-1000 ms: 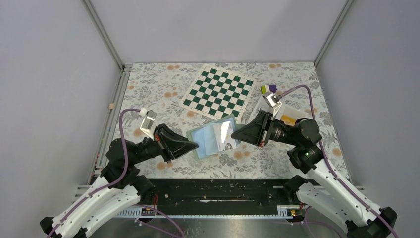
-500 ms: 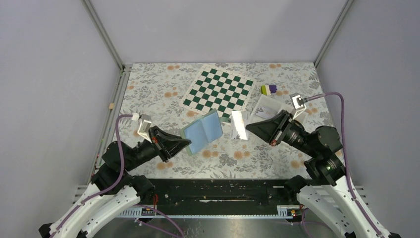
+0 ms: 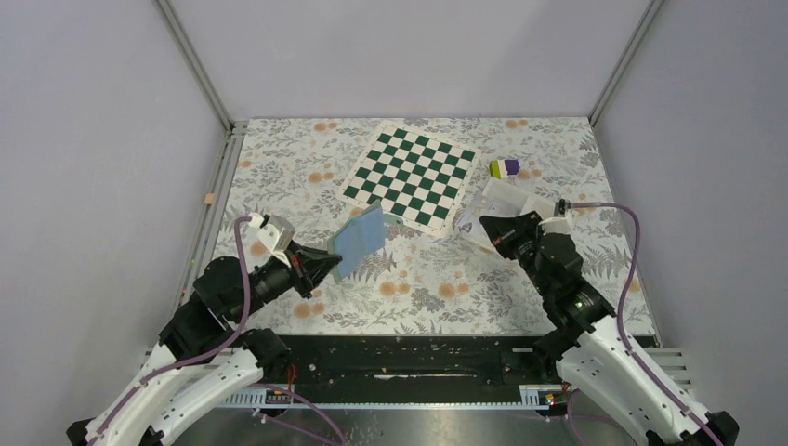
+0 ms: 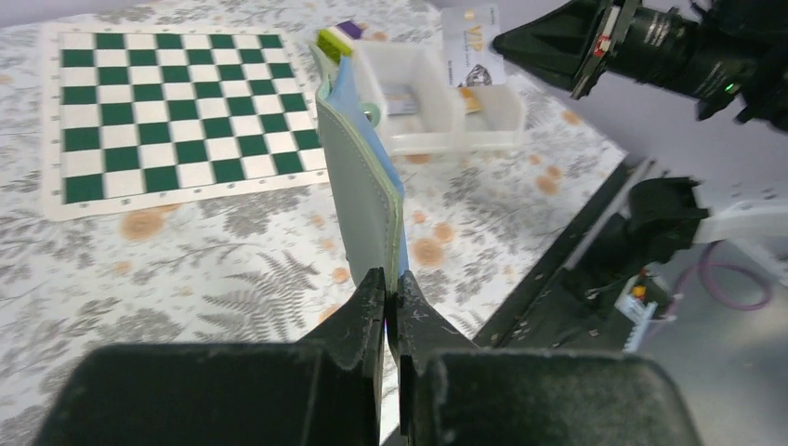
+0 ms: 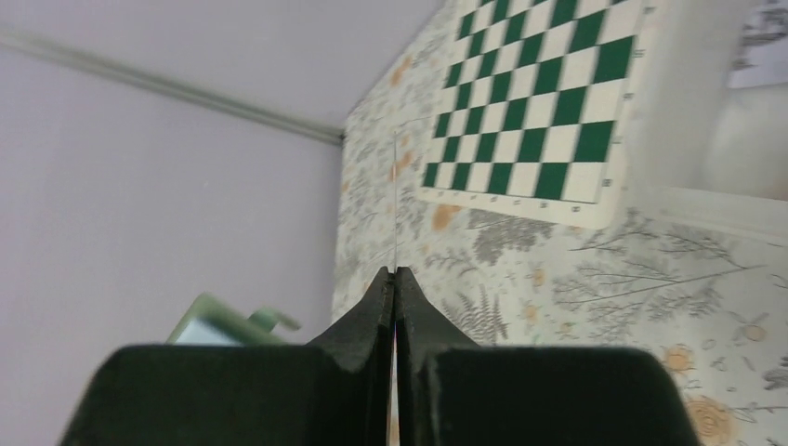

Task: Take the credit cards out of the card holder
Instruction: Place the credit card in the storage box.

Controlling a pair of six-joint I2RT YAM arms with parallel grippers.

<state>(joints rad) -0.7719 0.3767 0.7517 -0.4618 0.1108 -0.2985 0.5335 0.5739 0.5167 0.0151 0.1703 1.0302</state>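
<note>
My left gripper (image 4: 390, 283) is pressed shut on the bottom edge of the card holder (image 4: 367, 195). I hold it up off the table (image 3: 418, 279), standing on its edge and hanging open. From above, the holder leans a little and shows its light blue inside. It hangs near the corner of the green and white chequered mat (image 3: 409, 175).

My right gripper (image 5: 395, 274) is pressed tight too. It pinches one pale card (image 4: 472, 45). My right wrist camera sees that card from the side, so it looks like a thin line going up from my fingertips. My left wrist camera sees its face, with dark print on it. The card is right by the white tray (image 4: 437, 139), at the side of it facing the middle of the table, and well apart from the holder.

So I think this is how far I am. One card is out of the holder and in my right jaws. Inside the tray I can see a bit of an orange card (image 4: 471, 100) and something flat and pale beside it. I think those are cards that are already out.

What is left? I think this card needs to go down into the tray, and then my right jaws can let go. I cannot tell if more cards hide in the holder, because I see no pockets. If some are inside, I need to pull them out too.
</note>
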